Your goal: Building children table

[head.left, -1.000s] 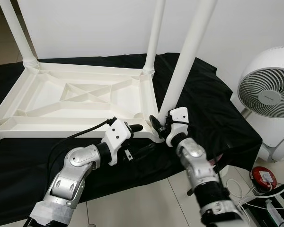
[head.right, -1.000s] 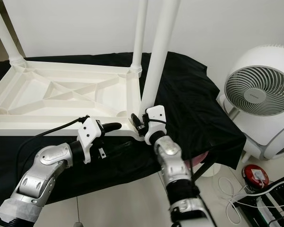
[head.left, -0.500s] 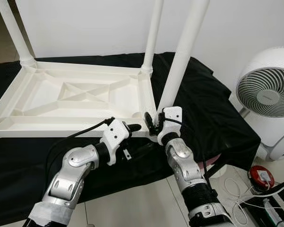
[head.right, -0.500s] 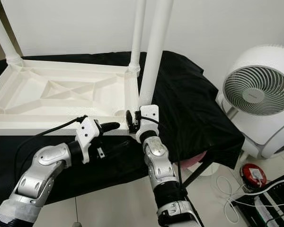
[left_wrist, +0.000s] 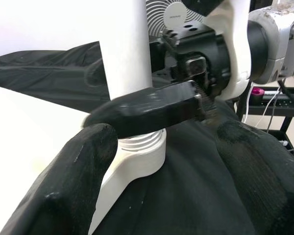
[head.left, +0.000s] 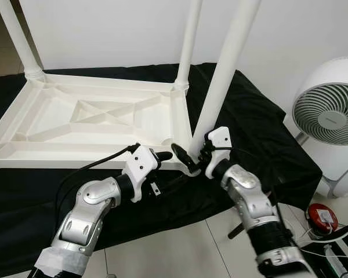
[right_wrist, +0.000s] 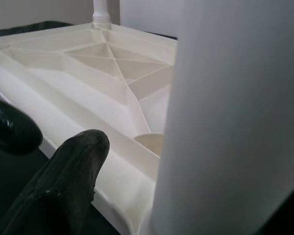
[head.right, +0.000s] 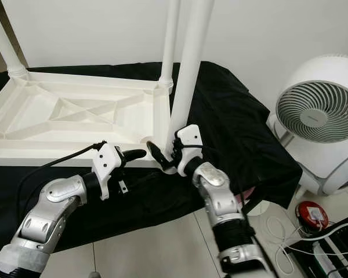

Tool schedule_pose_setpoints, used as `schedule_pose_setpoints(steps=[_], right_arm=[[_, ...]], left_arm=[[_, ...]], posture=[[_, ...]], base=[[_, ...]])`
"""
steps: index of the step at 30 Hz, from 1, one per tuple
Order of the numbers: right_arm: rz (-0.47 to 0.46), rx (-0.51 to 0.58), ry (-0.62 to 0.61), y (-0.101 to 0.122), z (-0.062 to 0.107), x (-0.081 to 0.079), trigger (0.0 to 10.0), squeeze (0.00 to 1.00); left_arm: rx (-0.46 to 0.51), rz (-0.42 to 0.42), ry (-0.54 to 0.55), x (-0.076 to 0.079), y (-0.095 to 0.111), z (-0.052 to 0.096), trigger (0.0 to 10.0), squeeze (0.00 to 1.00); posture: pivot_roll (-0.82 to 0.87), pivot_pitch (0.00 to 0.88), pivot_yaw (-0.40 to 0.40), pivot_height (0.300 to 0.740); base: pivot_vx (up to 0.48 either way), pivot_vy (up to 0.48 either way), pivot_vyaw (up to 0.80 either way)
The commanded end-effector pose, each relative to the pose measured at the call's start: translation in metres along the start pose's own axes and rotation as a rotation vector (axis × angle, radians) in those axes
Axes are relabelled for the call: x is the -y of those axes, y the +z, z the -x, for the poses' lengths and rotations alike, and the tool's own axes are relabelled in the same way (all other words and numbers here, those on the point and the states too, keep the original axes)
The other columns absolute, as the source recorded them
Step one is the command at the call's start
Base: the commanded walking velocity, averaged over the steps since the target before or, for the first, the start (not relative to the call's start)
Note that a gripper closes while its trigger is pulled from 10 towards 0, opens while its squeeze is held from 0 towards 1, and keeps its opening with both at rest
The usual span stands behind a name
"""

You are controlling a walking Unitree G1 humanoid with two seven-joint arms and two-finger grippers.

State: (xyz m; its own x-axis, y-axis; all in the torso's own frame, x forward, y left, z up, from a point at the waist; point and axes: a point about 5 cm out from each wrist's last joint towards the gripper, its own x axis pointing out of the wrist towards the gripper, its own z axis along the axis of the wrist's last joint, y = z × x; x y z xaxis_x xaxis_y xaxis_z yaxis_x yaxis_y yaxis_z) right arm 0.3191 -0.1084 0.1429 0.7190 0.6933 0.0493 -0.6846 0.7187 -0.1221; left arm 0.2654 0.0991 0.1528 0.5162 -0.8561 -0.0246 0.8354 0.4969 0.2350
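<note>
A white children's table (head.left: 93, 116) lies upside down on a black cloth (head.left: 249, 133), with its legs pointing up. The near right leg (head.left: 223, 75) stands in its corner socket (left_wrist: 142, 152). My right gripper (head.left: 190, 155) is open at the base of that leg. One of its black fingers (right_wrist: 63, 186) sticks out over the table's front rim, apart from the leg; the other is hidden behind the leg. My left gripper (head.left: 162, 171) is open just in front of the table's front edge, pointing at that same corner and holding nothing.
A white floor fan (head.left: 330, 116) stands on the right. A red round device (head.left: 322, 215) and cables lie on the tiled floor below it. Two more table legs (head.left: 188, 46) (head.left: 17, 40) rise at the far corners. A white wall is behind.
My right gripper has opened at the leg's base, with one finger swung out to the left over the rim. The right forearm shifted a little to the right. The left arm has barely moved.
</note>
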Motion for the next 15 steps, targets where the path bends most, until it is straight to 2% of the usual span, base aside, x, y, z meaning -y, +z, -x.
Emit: schedule_pose_setpoints(steps=[1, 2, 3, 5, 9, 10, 12, 13, 14, 15], right_arm=[[0.023, -0.019, 0.082, -0.003, 0.000, 0.002, 10.0, 0.00], [0.044, -0.044, 0.147, -0.007, 0.001, 0.005, 10.0, 0.00], [0.044, -0.044, 0.147, -0.007, 0.001, 0.005, 10.0, 0.00], [0.057, -0.087, 0.227, -0.013, -0.001, 0.008, 10.0, 0.00], [0.060, -0.117, 0.273, -0.016, -0.004, 0.010, 10.0, 0.00], [0.070, -0.150, 0.301, -0.019, -0.011, 0.011, 10.0, 0.00], [0.072, -0.161, 0.310, -0.020, -0.013, 0.011, 10.0, 0.00], [0.074, -0.165, 0.321, -0.021, -0.015, 0.010, 6.4, 0.00], [0.071, -0.165, 0.332, -0.022, -0.017, 0.009, 1.8, 0.00], [0.071, -0.165, 0.332, -0.022, -0.017, 0.009, 1.8, 0.00]], left_arm=[[-0.001, -0.008, 0.059, -0.003, 0.002, -0.001, 10.0, 0.00], [-0.002, -0.008, 0.052, -0.003, 0.002, -0.002, 10.0, 0.00], [-0.002, -0.008, 0.052, -0.003, 0.002, -0.002, 10.0, 0.00], [0.000, -0.007, 0.044, -0.002, 0.002, -0.003, 10.0, 0.00], [0.002, -0.008, 0.041, -0.002, 0.002, -0.004, 10.0, 0.00], [0.004, -0.011, 0.039, -0.003, 0.003, -0.004, 10.0, 0.00], [0.005, -0.012, 0.038, -0.003, 0.003, -0.005, 10.0, 0.00], [0.006, -0.013, 0.038, -0.003, 0.004, -0.005, 10.0, 0.00], [0.006, -0.014, 0.038, -0.003, 0.004, -0.004, 10.0, 0.00], [0.006, -0.014, 0.038, -0.003, 0.004, -0.004, 10.0, 0.00]], posture=[[0.03, 0.000, -0.085, 0.740], [0.03, 0.000, -0.084, 0.740], [0.03, 0.000, -0.084, 0.740], [0.03, 0.000, -0.081, 0.740], [0.03, 0.000, -0.078, 0.740], [0.04, 0.000, -0.073, 0.740], [0.04, 0.000, -0.073, 0.740], [0.04, 0.000, -0.073, 0.740], [0.04, 0.000, -0.073, 0.740], [0.04, 0.000, -0.073, 0.740]], base=[[0.000, 0.000, 0.00], [0.000, 0.000, 0.00], [0.000, 0.000, 0.00], [0.000, 0.000, 0.00], [0.000, 0.000, 0.00], [0.000, 0.000, 0.00], [0.000, 0.000, 0.00], [0.000, 0.000, 0.00], [0.000, 0.000, 0.00], [0.000, 0.000, 0.00]])
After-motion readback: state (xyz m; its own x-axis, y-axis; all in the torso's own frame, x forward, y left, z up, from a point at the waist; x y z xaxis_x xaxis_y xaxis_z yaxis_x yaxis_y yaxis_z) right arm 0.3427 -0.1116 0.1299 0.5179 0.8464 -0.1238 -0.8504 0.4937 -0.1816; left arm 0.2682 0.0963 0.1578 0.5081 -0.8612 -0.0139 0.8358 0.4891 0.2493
